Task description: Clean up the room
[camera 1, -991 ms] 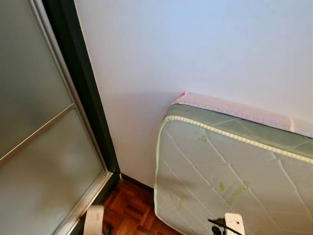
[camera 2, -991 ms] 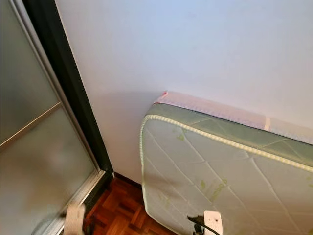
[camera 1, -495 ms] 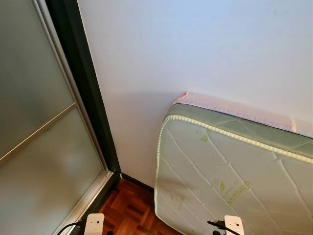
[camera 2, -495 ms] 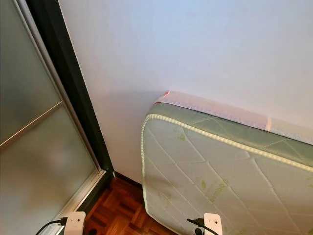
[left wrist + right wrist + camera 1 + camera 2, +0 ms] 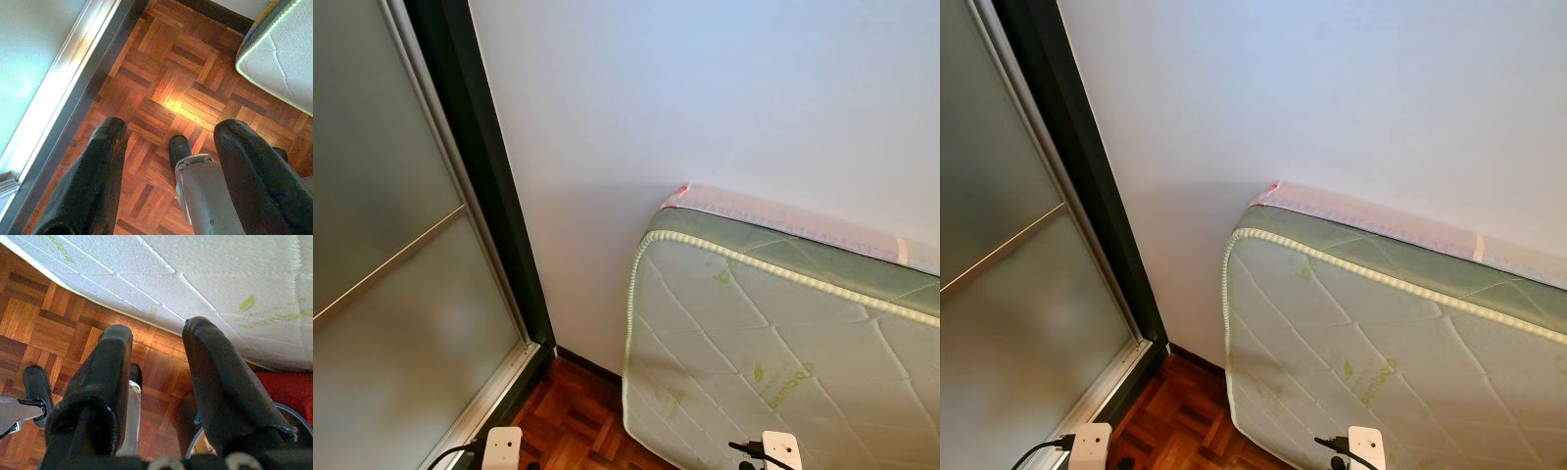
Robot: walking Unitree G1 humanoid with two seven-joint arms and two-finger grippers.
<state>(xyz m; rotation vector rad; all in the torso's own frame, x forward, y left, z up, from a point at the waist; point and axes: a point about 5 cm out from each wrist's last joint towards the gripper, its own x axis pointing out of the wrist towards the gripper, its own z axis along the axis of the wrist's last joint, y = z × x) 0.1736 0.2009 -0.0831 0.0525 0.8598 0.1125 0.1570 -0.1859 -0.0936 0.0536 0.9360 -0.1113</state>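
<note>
Both hands are held low and idle over the parquet floor (image 5: 161, 88). In the left wrist view the left hand (image 5: 168, 161) is seen with its two black fingers (image 5: 95, 181) spread apart and nothing between them; below the gap a silver leg and a black foot (image 5: 178, 148) of the robot are seen standing on the wood. In the right wrist view the right hand (image 5: 156, 382) is likewise seen parted and empty, pointed down at the floor just beside the lower edge of a mattress (image 5: 205, 279); a red object (image 5: 283, 387) and part of a round rim are glimpsed beside its finger, too little to be identified.

From the head views a white wall (image 5: 705, 88) is faced. The mattress (image 5: 783, 352), white and quilted with a green border and green leaf print, is stood on its edge and leaned against that wall, its lower corner resting on the floor. A pink strip (image 5: 773, 211) is seen along its upper edge, against the wall. At the left a frosted glass sliding door (image 5: 382, 255) in a dark frame (image 5: 484, 166) is seen, its track meeting the floor near the wall corner. White wrist units with black cables are seen at the bottom edge of the head views.
</note>
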